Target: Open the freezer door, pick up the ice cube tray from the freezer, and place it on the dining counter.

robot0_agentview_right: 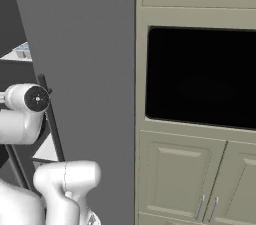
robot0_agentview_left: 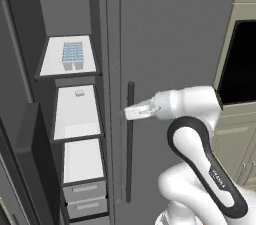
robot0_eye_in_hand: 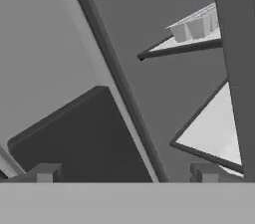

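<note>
The freezer door [robot0_agentview_left: 20,169] is found swung open at the left; that step is judged done. The ice cube tray [robot0_agentview_left: 73,55] is seen untouched on the top shelf [robot0_agentview_left: 52,61] of the freezer [robot0_agentview_left: 75,114], lying flat, long axis running front to back. Lifting and placing remain. The gripper [robot0_agentview_left: 131,113] is held beside the compartment, jaws spread wide and empty.

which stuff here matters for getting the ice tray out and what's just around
For the job:
- ice cube tray, on the top shelf
- freezer, already open
- freezer door, swung out to the left
- gripper, open, holding nothing

Just around:
- closed fridge door with dark bar handle
- small pale item on the second shelf
- built-in oven
- cream cabinet doors
</note>
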